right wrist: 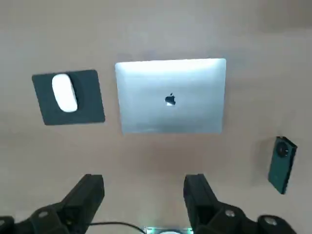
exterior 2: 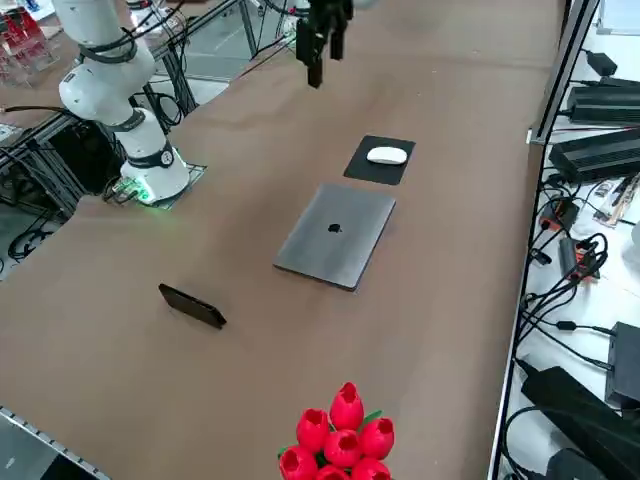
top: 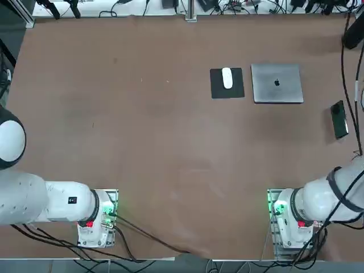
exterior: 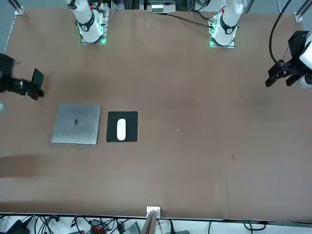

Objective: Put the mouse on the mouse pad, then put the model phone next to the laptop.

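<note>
The white mouse [top: 227, 78] lies on the black mouse pad [top: 218, 88], which sits just left of the closed silver laptop [top: 277, 83] in the top view. Away from the laptop, near the table's right edge, the dark model phone [top: 339, 119] stands tilted on its edge, alone. My right gripper [right wrist: 144, 181] hangs high above the table on the robot's side of the laptop, open and empty. In the wrist view the mouse [right wrist: 64, 92], laptop [right wrist: 170, 95] and phone [right wrist: 281, 164] all lie far below its fingers. From the front, the gripper [exterior: 35, 86] shows at the left edge.
Red artificial tulips [exterior 2: 342, 437] stand at the table's right edge, beyond the phone [exterior 2: 193, 305]. Cables and power bricks [exterior 2: 600, 150] lie off the table's far edge. A black cable [top: 344, 62] hangs over the table's right side.
</note>
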`<state>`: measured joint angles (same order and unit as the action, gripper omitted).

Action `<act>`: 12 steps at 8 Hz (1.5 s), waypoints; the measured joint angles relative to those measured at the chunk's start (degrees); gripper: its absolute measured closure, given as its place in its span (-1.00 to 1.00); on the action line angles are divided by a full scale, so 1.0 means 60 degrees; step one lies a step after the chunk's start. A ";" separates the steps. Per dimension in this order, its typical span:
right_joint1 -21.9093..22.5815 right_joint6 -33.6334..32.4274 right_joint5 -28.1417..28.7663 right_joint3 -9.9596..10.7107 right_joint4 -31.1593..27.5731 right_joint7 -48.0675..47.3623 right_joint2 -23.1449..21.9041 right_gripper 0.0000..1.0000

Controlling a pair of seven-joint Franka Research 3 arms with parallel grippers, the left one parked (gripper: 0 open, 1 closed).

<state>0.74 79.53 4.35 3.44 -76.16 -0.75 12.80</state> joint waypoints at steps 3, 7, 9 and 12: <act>-0.0190 0.0529 -0.1278 -0.0227 -0.1092 -0.0014 -0.0316 -1.00; -0.1600 0.2816 -0.2073 0.1067 -0.3832 0.1056 -0.0504 -1.00; -0.2320 0.5143 -0.2087 0.1960 -0.5629 0.2794 -0.0411 -1.00; -0.3001 0.8573 -0.2086 0.2762 -0.8151 0.4109 -0.0122 -1.00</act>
<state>-17.26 130.96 -8.16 20.02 -125.06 23.90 12.07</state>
